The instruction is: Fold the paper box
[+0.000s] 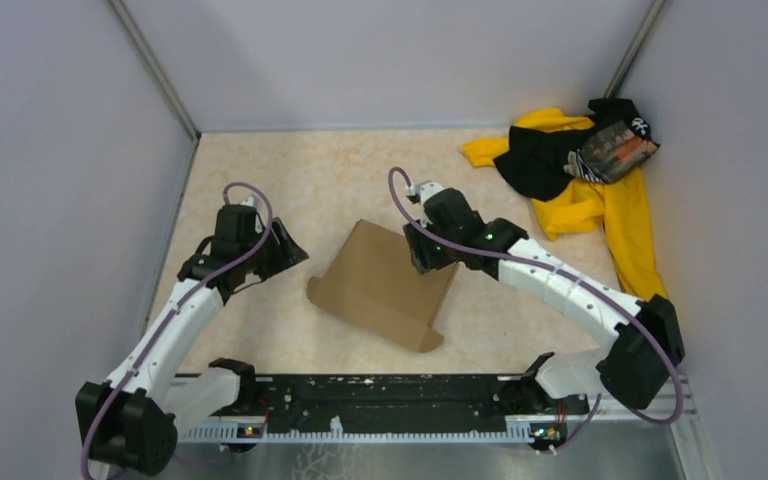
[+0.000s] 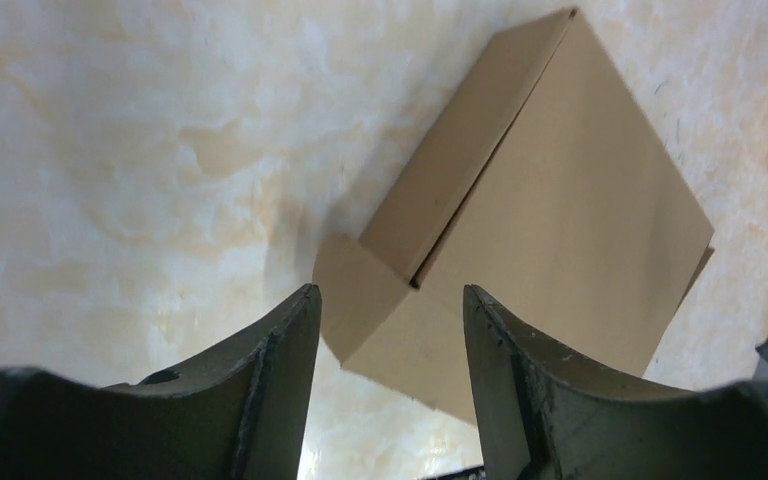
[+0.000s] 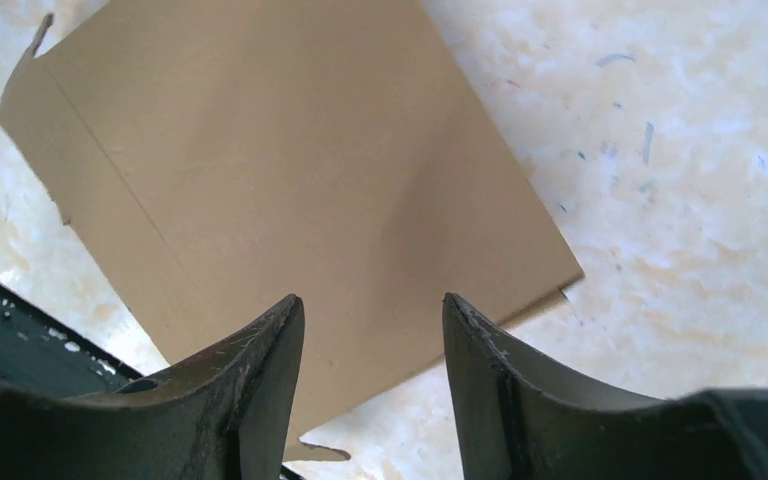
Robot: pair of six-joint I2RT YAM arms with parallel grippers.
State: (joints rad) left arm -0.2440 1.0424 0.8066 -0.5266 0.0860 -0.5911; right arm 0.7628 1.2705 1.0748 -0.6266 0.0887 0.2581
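Note:
The paper box (image 1: 385, 283) is plain brown cardboard, lying in the middle of the table as a shallow closed shape with a loose flap at its left. In the left wrist view the box (image 2: 550, 210) lies beyond my fingers, with a side panel folded along its left and a small flap (image 2: 355, 290) sticking out. My left gripper (image 1: 285, 250) is open and empty, left of the box and apart from it. My right gripper (image 1: 428, 258) is open and empty, over the box's upper right edge. In the right wrist view the box (image 3: 290, 190) fills the middle under the open fingers.
A yellow-and-black cloth pile (image 1: 585, 185) with a small dark packet (image 1: 615, 150) on it lies at the back right corner. Grey walls close the table on the left, back and right. A black rail (image 1: 390, 400) runs along the near edge.

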